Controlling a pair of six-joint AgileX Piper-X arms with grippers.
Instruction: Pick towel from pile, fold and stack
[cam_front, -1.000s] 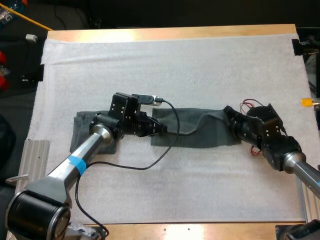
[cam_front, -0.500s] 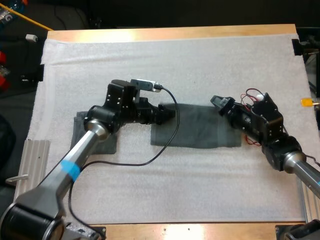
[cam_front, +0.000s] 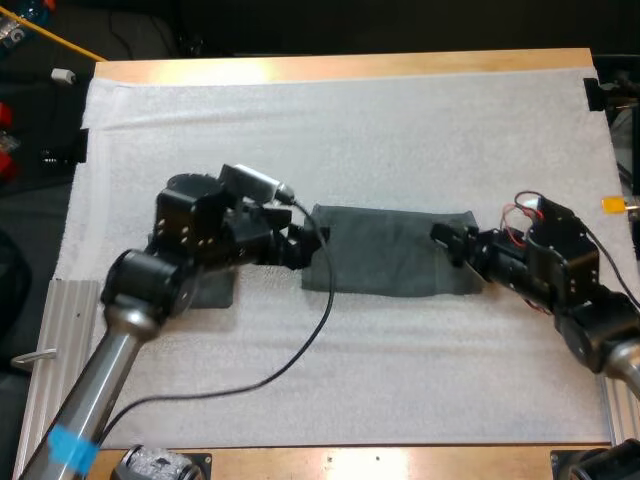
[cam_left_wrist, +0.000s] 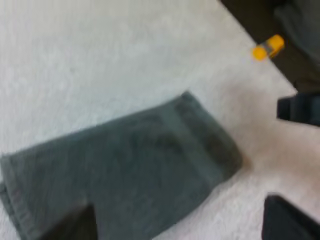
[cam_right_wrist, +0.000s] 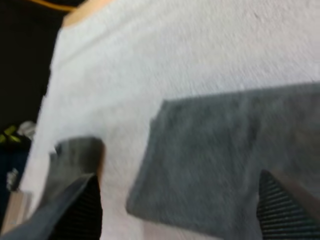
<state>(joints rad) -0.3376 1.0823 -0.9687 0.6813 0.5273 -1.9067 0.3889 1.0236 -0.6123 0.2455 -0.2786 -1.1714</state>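
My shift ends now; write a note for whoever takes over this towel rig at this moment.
Left gripper: jaws open, at the left end of the flat towel.
Right gripper: jaws open, at its right end. Neither holds it.
The flat towel lies as a long strip in the middle of the mat. A second towel lies under the left arm.
Done: seemingly a first fold.
Left: likely another fold, then stacking on the second towel.

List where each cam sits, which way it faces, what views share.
High: behind arms, facing forward-down over mat; left gripper and right gripper at towel ends.
Left wrist: on left arm, faces along towel toward right gripper; own fingers.
Right wrist: on right arm, faces along towel toward other towel; own fingers.
Shared: all show towel.
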